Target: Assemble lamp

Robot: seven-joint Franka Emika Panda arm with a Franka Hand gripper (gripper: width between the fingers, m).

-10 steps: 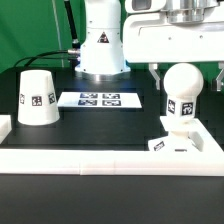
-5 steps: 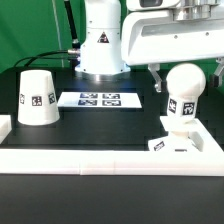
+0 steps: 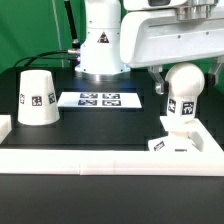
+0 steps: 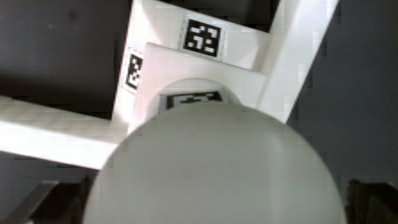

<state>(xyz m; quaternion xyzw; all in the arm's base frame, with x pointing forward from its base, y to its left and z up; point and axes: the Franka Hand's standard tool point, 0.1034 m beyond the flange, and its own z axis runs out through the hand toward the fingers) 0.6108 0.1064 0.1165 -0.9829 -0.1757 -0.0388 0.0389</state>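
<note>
Tool hangs spread on both sides of the bulb, which stands upright on the base; bulb seems light, stiff and slippery; better to pinch its round head.

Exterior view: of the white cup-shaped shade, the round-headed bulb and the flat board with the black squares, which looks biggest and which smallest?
1. shade and bulb: they look about alike, and the bulb seems nearer the camera, so I won't rank them.
2. marker board: smallest, a thin flat strip.
</note>
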